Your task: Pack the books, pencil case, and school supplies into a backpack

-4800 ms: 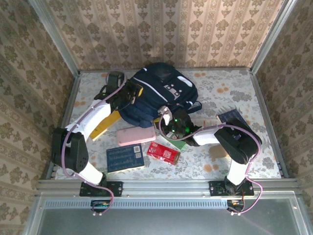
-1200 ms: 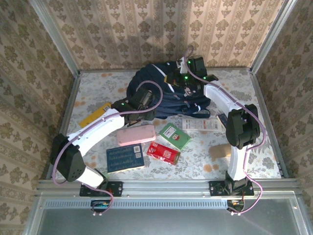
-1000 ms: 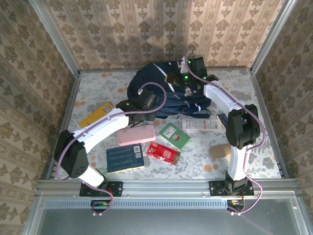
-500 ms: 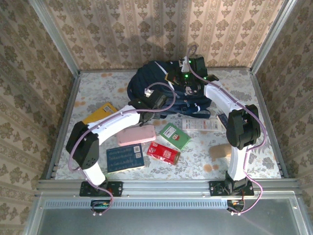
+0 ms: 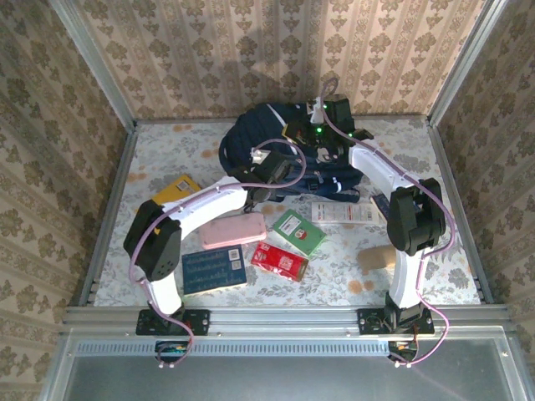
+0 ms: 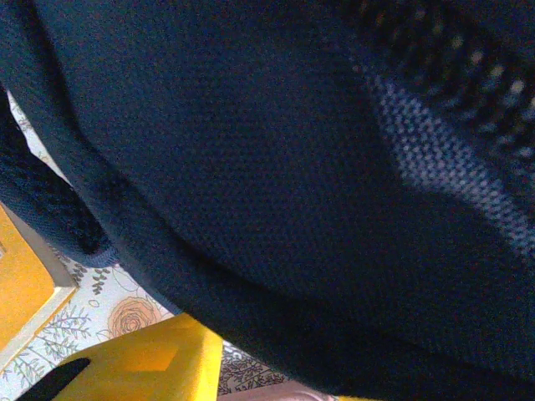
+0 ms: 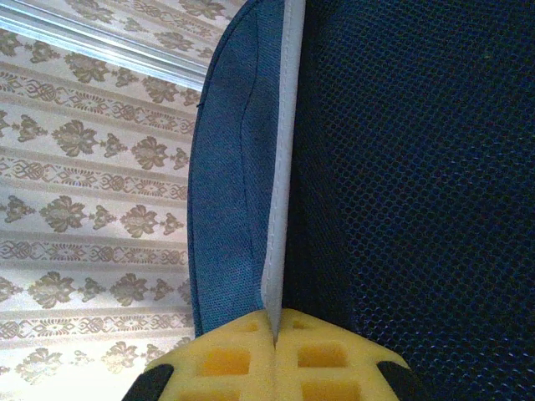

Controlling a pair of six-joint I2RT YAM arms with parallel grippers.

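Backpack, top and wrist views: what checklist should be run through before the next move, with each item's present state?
1. Right gripper pinching the backpack rim: ok.
2. Backpack opening wide enough for a book: cannot tell.
3. Left gripper empty: cannot tell; it sits close against the fabric.
4. Pencil case packed: not ok, it lies on the table.
5. Green pack uncovered by the arms: ok.

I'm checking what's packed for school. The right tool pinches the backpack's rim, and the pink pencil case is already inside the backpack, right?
Not quite. The right tool does pinch the backpack rim, but the top view shows the pink pencil case lying on the table, outside the backpack.
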